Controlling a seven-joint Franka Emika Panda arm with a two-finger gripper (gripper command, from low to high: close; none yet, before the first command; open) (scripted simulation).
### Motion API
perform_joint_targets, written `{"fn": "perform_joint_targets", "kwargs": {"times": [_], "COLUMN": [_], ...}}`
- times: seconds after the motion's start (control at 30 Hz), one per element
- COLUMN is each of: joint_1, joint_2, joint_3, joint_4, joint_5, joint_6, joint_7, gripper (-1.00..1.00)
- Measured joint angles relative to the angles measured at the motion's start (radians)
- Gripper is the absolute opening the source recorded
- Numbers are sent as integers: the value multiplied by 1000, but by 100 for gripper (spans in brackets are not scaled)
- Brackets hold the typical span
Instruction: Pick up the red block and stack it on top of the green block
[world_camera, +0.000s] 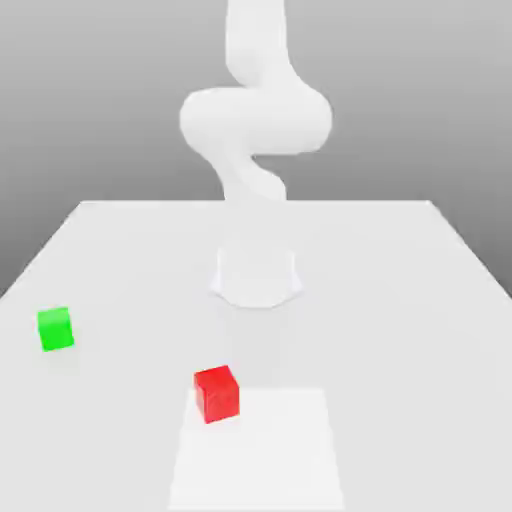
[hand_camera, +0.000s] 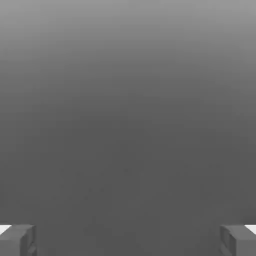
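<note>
A red block (world_camera: 217, 395) sat at the corner of a bright white patch (world_camera: 257, 450) on the table (world_camera: 390, 330); a green block (world_camera: 56, 329) lay farther back, toward the exterior view's left. Behind rose the white arm (world_camera: 256, 120), its gripper (hand_camera: 128, 241) spread open.

A wide, pale table (world_camera: 400, 330) with straight edges, narrower at its far side; on its near part a brighter white patch (world_camera: 262, 460), flat and four-sided; behind the table, a plain grey backdrop (world_camera: 400, 110)
</note>
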Motion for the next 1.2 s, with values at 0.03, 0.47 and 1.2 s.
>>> {"fn": "perform_joint_targets", "kwargs": {"times": [0.03,0.47,1.2], "joint_1": [-18,-216,-213], "joint_2": [34,456,897], "joint_3": [11,127,45], "joint_4": [-29,-381,-505], "joint_5": [5,39,-109], "joint_6": [25,329,682], "joint_7": [45,621,997], "gripper": [0,0,-100]}}
